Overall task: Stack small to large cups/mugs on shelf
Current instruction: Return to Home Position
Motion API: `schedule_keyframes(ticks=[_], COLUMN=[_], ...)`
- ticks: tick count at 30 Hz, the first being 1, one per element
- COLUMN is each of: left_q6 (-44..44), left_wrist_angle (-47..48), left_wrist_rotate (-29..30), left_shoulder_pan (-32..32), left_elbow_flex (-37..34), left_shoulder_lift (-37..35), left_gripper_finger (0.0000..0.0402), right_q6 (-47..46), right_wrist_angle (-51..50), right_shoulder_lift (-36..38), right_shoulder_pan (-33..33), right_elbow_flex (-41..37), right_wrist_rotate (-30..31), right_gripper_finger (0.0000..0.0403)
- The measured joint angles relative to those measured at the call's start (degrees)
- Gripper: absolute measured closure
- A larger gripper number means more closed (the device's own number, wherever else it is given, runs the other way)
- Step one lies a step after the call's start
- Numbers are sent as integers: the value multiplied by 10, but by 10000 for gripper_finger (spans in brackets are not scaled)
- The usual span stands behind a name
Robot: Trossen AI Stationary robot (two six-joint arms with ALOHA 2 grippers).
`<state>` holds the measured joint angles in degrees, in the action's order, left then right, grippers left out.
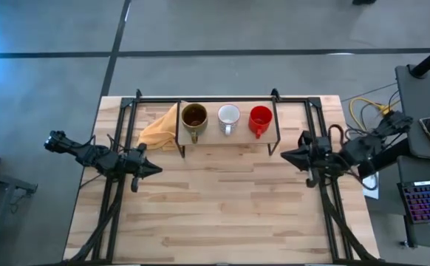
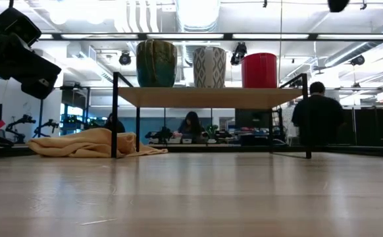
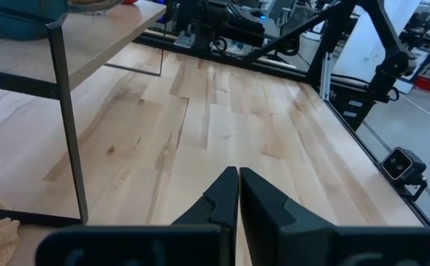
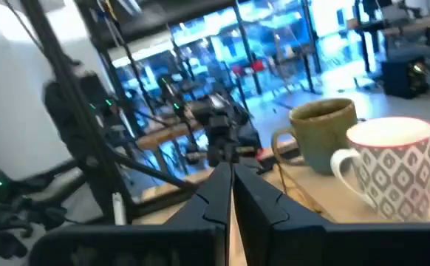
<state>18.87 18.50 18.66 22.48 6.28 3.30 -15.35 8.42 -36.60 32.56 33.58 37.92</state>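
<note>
Standing upright in one row on the shelf (image 1: 230,140): brownish-olive mug (image 1: 193,118) at the end nearer the left arm, white mug (image 1: 228,117) in the middle, red mug (image 1: 260,118) at the end nearer the right arm. Small gaps between them in the low view, no mug touching another. In the high view, handles turned toward the open side of the table (image 1: 222,214). White mug patterned with grey diamonds, as seen from the right wrist.

Shelf itself at the far side of the table: a light-wood board on thin black legs, raised clear of the tabletop.

Crumpled on the tabletop just beside the shelf, at the olive mug's end and reaching in by the nearest leg: a yellow cloth (image 1: 158,131).

Left gripper (image 1: 154,169) out over the table's left part, near the cloth, apart from the shelf and pointing toward the middle. Jaws together, holding nothing.

Right gripper (image 1: 285,156) over the table's right part, close to the shelf's corner by the red mug but not touching it, pointing toward the middle. Jaws pressed together too, nothing between them.

Beyond the table, in the low view: a seated person (image 2: 193,125) under the shelf line and another person (image 2: 317,115) to the right.
</note>
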Motion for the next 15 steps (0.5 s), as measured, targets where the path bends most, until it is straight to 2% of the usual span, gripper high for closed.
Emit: schedule_keyframes(ticks=[15], left_q6=[0], left_wrist_angle=[0], left_wrist_rotate=[0], left_shoulder_pan=[0], left_elbow_flex=[0], left_shoulder_lift=[-1], left_gripper_finger=[402], right_q6=[-9], right_wrist_angle=[63], right_shoulder_lift=[139], right_shoulder_pan=[0], right_elbow_flex=[-224], right_wrist_rotate=[27], right_gripper_finger=[392])
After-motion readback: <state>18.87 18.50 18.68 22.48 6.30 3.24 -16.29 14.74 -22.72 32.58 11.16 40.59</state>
